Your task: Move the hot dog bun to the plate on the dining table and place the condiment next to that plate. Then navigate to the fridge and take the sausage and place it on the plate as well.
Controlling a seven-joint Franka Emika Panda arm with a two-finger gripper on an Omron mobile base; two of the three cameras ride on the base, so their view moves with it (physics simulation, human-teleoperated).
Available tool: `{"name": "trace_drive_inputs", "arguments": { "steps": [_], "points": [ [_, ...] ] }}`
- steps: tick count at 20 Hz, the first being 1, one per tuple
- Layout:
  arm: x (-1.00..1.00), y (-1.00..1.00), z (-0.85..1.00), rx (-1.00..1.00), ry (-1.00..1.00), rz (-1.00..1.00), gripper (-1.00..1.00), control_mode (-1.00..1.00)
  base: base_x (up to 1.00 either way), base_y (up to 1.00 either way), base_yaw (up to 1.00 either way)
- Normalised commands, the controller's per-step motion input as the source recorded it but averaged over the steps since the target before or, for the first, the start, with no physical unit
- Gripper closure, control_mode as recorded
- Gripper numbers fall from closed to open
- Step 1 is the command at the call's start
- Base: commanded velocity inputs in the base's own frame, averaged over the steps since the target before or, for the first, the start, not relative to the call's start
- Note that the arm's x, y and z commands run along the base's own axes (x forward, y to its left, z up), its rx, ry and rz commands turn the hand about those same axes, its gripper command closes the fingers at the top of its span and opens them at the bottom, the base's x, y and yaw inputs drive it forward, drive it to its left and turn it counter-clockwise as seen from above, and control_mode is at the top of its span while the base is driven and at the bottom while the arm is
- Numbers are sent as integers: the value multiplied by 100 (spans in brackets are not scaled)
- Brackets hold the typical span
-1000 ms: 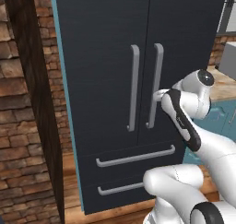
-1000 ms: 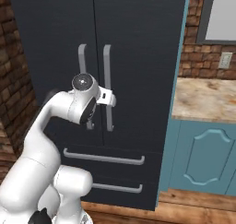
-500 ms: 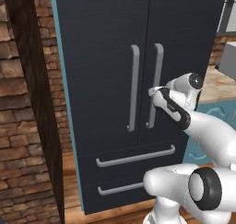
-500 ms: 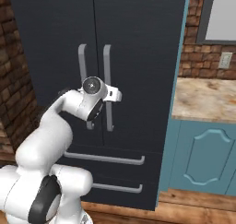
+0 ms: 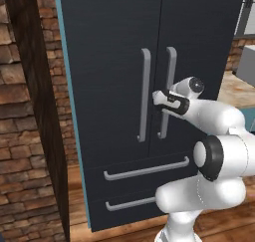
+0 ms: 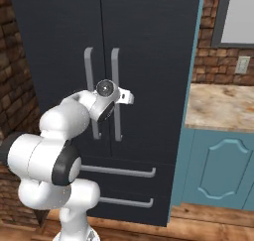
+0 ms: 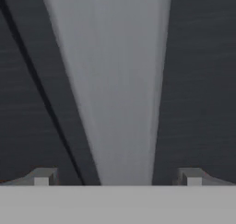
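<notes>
Straddling fridge (image 5: pixel 124 47) handle (image 7: pixel 115 89), gripper (image 7: pixel 117 177) open.

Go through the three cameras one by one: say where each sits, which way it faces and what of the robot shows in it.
Left base view: behind the arm to its left, facing the fridge; arm rises lower right, hand at the right door's handle.
Right base view: behind to its right, same fridge; arm lower left; counter and teal cabinet at right.
Hand view: on the hand, looking at that handle close up, open fingertips either side.
Shared: fridge doors and handle.
</notes>
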Motion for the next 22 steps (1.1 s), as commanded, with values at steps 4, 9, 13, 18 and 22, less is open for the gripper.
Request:
{"name": "trace_drive_inputs", "arguments": {
  "steps": [4,9,13,18,22],
  "points": [
    [73,-10,-28,0,0,0,-100,-100,0,0,0],
    [66,-8,-22,0,0,-1,100,-100,0,0,0],
    [13,-21,-3,0,0,-1,100,-100,0,0,0],
    [-63,-74,5,0,-5,-2,100,-100,0,0,0],
    [-98,-96,8,1,-8,-1,100,-100,0,0,0]
  ]
}}
